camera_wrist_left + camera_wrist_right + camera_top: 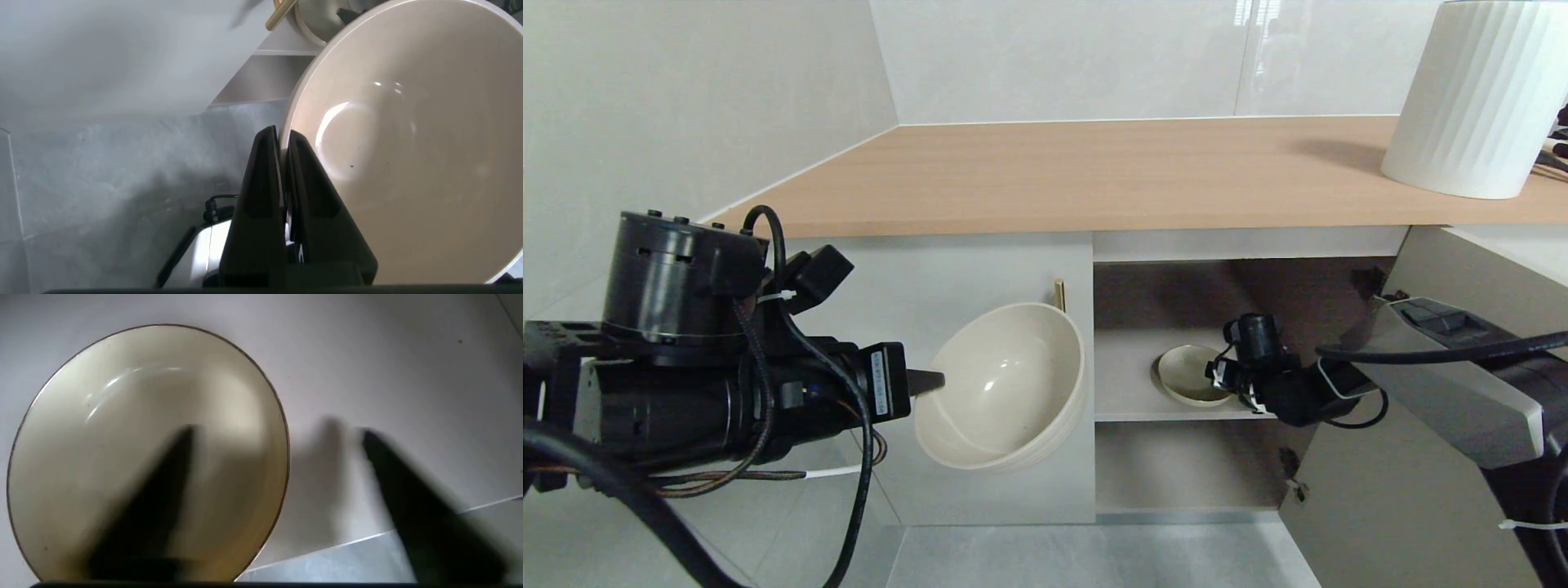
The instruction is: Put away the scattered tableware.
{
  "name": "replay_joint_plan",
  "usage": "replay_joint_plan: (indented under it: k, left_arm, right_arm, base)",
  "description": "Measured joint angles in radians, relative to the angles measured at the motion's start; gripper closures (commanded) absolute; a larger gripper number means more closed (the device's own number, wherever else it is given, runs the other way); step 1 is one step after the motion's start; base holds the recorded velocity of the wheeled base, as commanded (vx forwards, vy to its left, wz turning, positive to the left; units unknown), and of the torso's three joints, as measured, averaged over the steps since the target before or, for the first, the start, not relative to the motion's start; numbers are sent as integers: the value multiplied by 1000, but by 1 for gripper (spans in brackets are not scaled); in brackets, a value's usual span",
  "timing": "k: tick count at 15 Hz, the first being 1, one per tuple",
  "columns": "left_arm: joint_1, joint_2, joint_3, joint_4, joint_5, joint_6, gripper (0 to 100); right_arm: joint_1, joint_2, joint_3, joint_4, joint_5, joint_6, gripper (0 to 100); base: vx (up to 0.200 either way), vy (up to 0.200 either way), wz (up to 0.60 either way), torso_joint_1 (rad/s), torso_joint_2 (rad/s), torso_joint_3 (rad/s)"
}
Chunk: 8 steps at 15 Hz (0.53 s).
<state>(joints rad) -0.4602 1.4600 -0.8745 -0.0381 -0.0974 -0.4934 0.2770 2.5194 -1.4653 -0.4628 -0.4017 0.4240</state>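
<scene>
My left gripper (929, 381) is shut on the rim of a large cream bowl (1005, 392), holding it tilted in the air in front of the closed cabinet door (980, 265). In the left wrist view the fingers (270, 163) pinch that bowl's (409, 147) edge. A smaller cream bowl (1186, 374) rests on the middle shelf (1123, 392) inside the open cabinet. My right gripper (1223, 377) is at its right side, open. The right wrist view has the gripper (276, 434) straddling the small bowl's (139, 433) rim, one finger over the bowl and one outside it.
A wooden countertop (1094, 171) runs above the cabinet, with a white ribbed container (1470, 98) at its right end. The cabinet's right door (1347, 506) stands open beside my right arm. A lower shelf (1184, 465) sits beneath the middle one. A gold handle (1059, 294) sticks out above the large bowl.
</scene>
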Motion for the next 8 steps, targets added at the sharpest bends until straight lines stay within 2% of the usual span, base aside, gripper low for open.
replay_joint_plan:
  k: [3, 6, 8]
  left_arm:
    - [0, 2, -1, 0, 0, 2, 100]
    - [-5, 18, -5, -1, 0, 49, 100]
    - [-22, 56, -8, -1, 10, 90, 100]
  right_arm:
    - [0, -18, 25, 1, -8, 11, 0]
    - [12, -111, 130, 5, 2, 11, 0]
    - [35, -217, 209, 66, 44, 10, 0]
  base:
    - [0, 0, 0, 0, 0, 0]
    - [0, 0, 0, 0, 0, 0]
    - [0, 0, 0, 0, 0, 0]
